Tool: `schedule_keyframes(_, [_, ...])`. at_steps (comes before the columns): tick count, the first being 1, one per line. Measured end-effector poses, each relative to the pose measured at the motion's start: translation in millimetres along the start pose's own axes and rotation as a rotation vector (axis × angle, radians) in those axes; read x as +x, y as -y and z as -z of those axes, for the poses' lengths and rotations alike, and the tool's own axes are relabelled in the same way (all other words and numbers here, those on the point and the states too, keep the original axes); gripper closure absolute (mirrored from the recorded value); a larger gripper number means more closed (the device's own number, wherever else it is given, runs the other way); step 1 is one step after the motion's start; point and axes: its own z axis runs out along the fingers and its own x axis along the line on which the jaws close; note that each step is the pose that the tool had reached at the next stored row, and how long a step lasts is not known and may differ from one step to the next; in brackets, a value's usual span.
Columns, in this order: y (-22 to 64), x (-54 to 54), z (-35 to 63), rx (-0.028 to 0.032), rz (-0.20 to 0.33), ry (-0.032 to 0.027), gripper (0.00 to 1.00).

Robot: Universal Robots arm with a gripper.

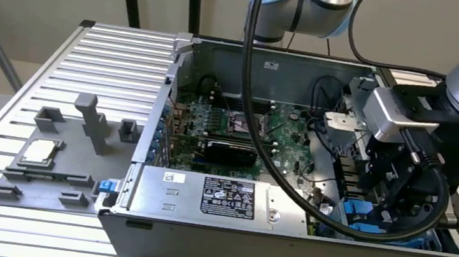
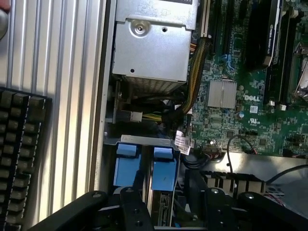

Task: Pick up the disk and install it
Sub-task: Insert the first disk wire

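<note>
My gripper [image 1: 392, 206] is low in the open computer case [image 1: 172, 103], at the corner on the exterior view's right. In the wrist view its black fingers [image 2: 136, 190] straddle the disk [image 2: 162, 168], which stands on edge as a thin grey body in a bright blue frame. The gripper [image 2: 163, 195] is open around it. The disk sits down in the drive bay, beside a second blue bracket [image 2: 127, 163]. Blue plastic [image 1: 359, 210] also shows just beside the gripper in the exterior view, where the arm hides most of the bay.
The motherboard [image 1: 239, 123] fills the case floor, with the grey power supply [image 1: 205, 196] along the near wall. A thick black cable [image 1: 291, 192] loops over the case. A grey fixture holding a small square chip [image 1: 39, 152] lies on the ribbed table [image 1: 92, 56]. A keyboard [image 2: 19, 159] lies outside the case.
</note>
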Motion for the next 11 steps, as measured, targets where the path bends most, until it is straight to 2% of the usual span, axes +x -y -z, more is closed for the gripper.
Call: schedule_keyframes(11, [0.0,-0.1,1.4,0.0,0.0,0.0001,0.0])
